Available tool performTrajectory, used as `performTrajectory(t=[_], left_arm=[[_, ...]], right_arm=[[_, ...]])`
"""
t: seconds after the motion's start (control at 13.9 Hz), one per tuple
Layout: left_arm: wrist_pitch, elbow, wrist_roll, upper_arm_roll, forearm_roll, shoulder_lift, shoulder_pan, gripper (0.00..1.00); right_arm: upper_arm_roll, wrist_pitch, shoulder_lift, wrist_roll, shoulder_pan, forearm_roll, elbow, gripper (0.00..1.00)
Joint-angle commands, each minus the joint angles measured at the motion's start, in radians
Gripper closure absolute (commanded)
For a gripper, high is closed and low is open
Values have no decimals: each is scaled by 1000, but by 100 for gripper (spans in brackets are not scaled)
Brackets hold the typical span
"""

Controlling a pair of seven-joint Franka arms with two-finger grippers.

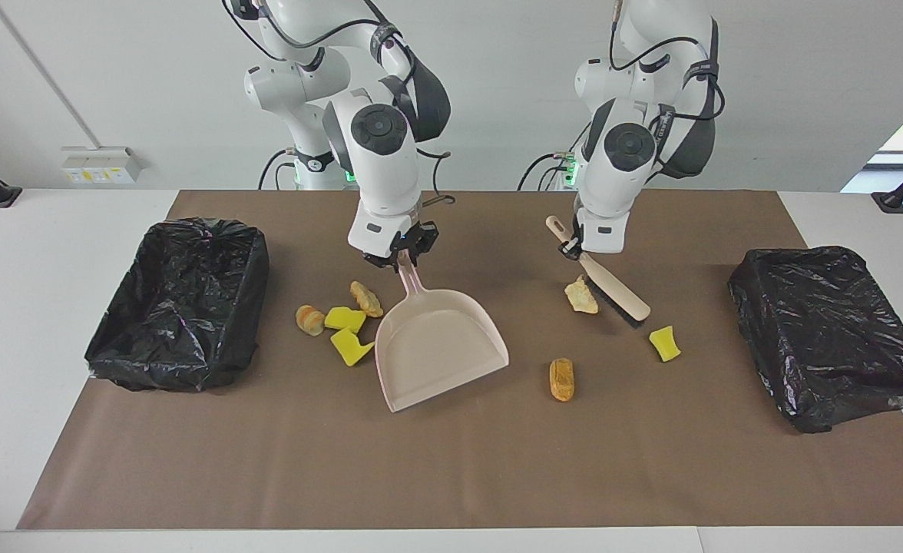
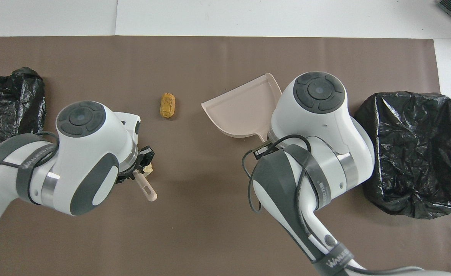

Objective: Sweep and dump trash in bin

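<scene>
Seven scraps unswept, none in the dustpan [image 1: 440, 346].
Right gripper [image 1: 404, 250] clamps its handle, left gripper [image 1: 577, 247] the brush [image 1: 613, 288]; bristles seemingly beside a bread lump [image 1: 580, 296] could flick it aside.

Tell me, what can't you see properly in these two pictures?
- Overhead view: the right arm covers the four scraps beside the dustpan.
- Overhead view: the left arm hides the brush head and the yellow wedge; only the handle's tip shows.
- Overhead view: the picture's edge cuts off the bin at the left arm's end.
- Facing view: that bin's inside cannot be seen.
</scene>
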Motion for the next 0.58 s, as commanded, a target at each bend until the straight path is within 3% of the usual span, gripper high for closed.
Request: performTrajectory(t=[0.0, 0.29, 0.51], left_arm=[[-80, 58, 258, -5, 39, -11, 103, 100], [-32, -12, 612, -5, 104, -6, 206, 100], [56, -91, 690, -5, 178, -11, 254, 100]], right_arm=[[12, 62, -116, -139, 15, -101, -188, 100], [11, 150, -158, -497, -8, -107, -295, 100], [12, 185, -124, -511, 3, -107, -309, 100]])
